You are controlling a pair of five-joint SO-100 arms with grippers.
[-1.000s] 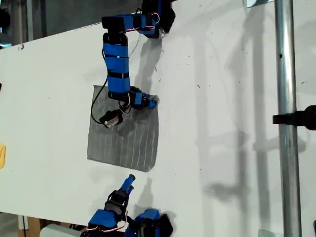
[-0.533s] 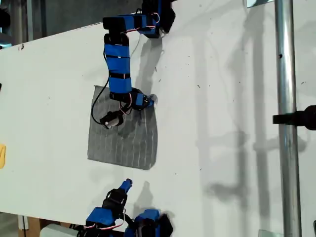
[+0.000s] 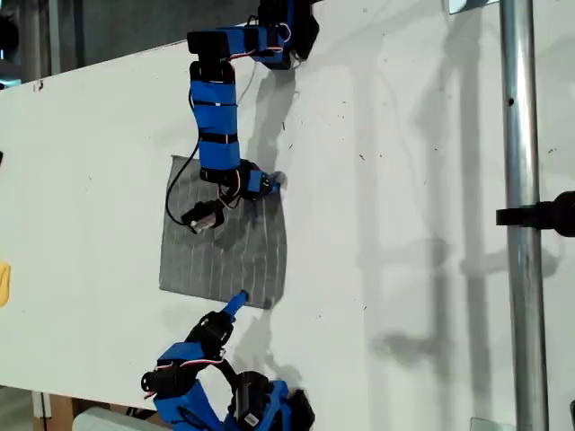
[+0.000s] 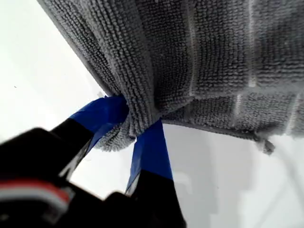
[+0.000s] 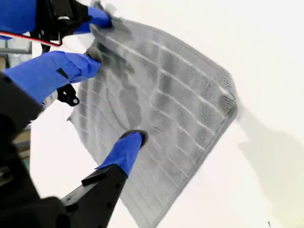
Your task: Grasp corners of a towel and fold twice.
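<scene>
Pressed together on a corner [image 4: 124, 132] of the towel [image 4: 204, 52], the jaws of my first gripper [image 4: 135, 123] bunch grey cloth between two blue-taped fingers [image 4: 151, 147], and that corner hangs lifted off the table [image 4: 33, 80]. In the exterior view this gripper [image 3: 269, 182] sits at the towel's 1 o'clock corner, its arm reaching down from 12 o'clock of the picture. It holds the same place as half a second ago.

The towel [image 3: 225, 256] lies otherwise flat on the table [image 3: 404, 135], left of centre in the exterior view, its ribbed lines running roughly from 12 to 6. Its outline has barely changed since the earlier frames.

My second gripper [image 3: 238, 299] has moved. Half a second ago its tip hung over bare table below the towel; now it has reached up from 6 o'clock of the exterior view to the towel's lower edge, near the 5 o'clock corner, and its arm's base joints have swung toward 7 o'clock. In the second wrist view one blue finger [image 5: 129, 145] hovers above the cloth, its tip a little way in from the edge. These jaws are spread.

A yellow thing [image 3: 4, 283] sits at 9 o'clock of the exterior view, well apart from the towel.
</scene>
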